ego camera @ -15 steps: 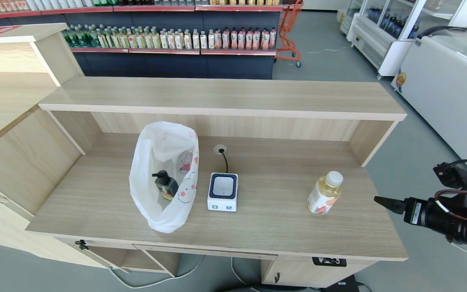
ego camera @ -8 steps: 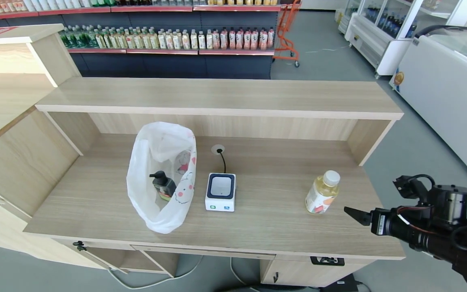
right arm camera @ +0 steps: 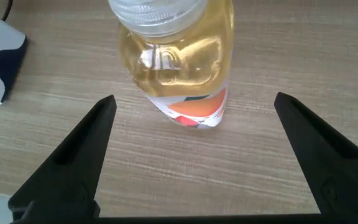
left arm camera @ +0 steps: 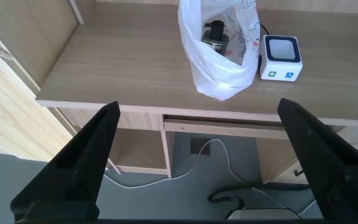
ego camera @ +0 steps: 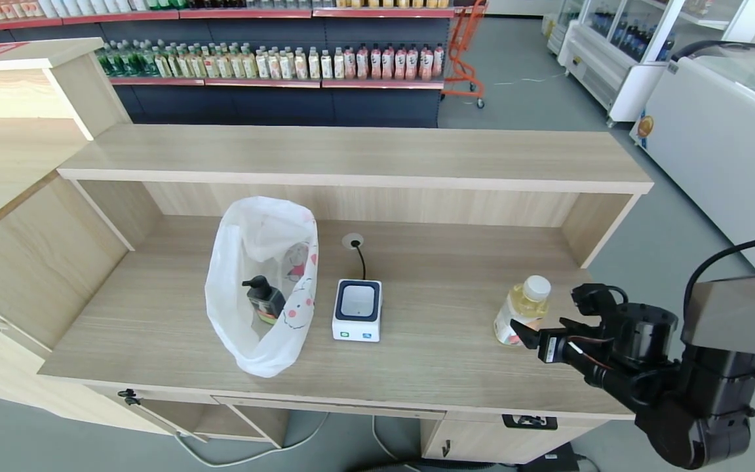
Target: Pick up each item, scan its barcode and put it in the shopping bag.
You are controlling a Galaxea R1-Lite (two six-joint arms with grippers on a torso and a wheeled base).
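A bottle (ego camera: pixel 523 311) of yellow drink with a white cap stands upright at the right of the wooden counter (ego camera: pixel 443 367). My right gripper (ego camera: pixel 527 332) is open at its front right, close to its base. In the right wrist view the bottle (right arm camera: pixel 179 62) stands just beyond the open fingers (right arm camera: pixel 73 168), centred between them. The white shopping bag (ego camera: pixel 263 282) stands open on the left with a dark pump bottle (ego camera: pixel 263 298) inside. The white scanner (ego camera: pixel 357 309) sits beside the bag. My left gripper (left arm camera: pixel 197 162) is open and empty, in front of the counter edge.
A raised shelf (ego camera: pixel 351 157) and side walls enclose the counter's back and ends. The scanner's cable (ego camera: pixel 361 259) runs to a hole behind it. Bare counter lies between scanner and bottle. A white freezer (ego camera: pixel 725 131) stands to the right.
My right arm has moved left over the counter's right end until its gripper is next to the bottle. The head camera shifted slightly at first. Bag, scanner and bottle stayed put.
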